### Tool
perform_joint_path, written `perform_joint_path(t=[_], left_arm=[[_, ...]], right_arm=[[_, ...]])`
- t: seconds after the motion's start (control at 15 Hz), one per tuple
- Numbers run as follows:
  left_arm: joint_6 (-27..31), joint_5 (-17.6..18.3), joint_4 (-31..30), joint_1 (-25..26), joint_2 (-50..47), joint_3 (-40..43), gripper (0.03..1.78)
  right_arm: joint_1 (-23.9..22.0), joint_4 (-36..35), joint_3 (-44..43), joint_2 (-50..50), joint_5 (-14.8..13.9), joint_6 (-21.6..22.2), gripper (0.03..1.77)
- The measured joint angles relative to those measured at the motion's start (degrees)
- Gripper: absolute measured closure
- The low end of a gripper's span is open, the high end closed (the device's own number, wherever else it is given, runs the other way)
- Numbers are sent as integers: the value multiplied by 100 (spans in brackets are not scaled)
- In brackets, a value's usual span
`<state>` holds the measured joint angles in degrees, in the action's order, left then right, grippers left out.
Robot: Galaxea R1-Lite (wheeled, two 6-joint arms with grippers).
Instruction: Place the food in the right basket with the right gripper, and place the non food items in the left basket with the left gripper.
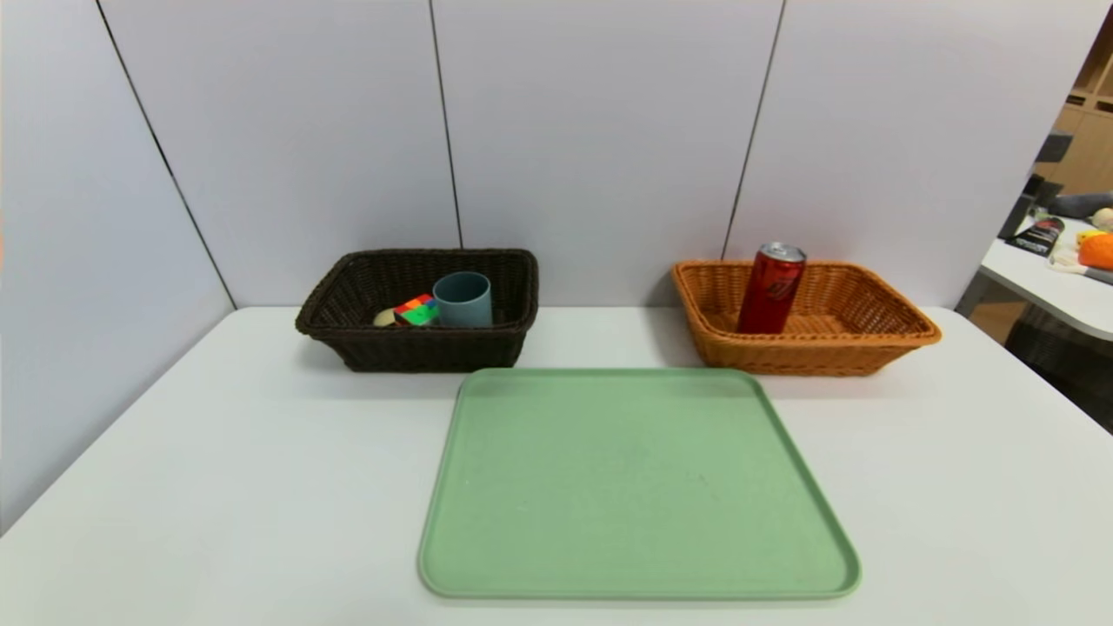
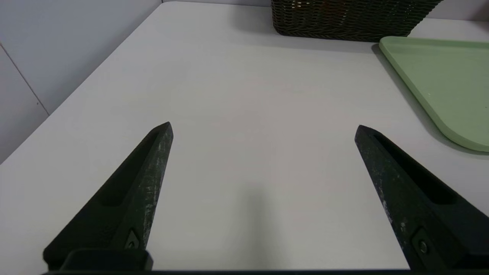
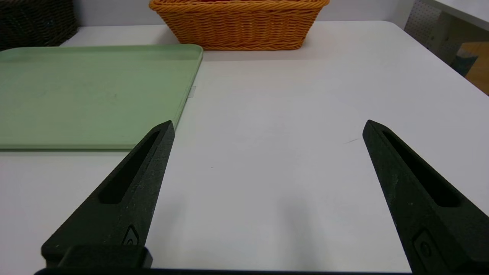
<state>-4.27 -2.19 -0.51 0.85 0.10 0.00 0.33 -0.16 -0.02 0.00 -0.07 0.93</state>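
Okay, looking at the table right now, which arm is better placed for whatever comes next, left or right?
Neither. The red can stands in the orange basket; the cup and puzzle cube sit in the dark basket. The green tray is bare. The left gripper and right gripper are both open, pulled back.

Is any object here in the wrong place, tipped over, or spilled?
Nothing stands out. The red can stands upright in the orange basket; the blue-grey cup and puzzle cube sit in the dark brown basket. The green tray is bare, no spill.
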Motion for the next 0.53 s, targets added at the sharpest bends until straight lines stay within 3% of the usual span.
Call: perform_joint_path(t=[0.53], left_arm=[[-6, 2, 0, 5, 0, 0, 12]], right_arm=[[-4, -2, 2, 0, -4, -11, 10]])
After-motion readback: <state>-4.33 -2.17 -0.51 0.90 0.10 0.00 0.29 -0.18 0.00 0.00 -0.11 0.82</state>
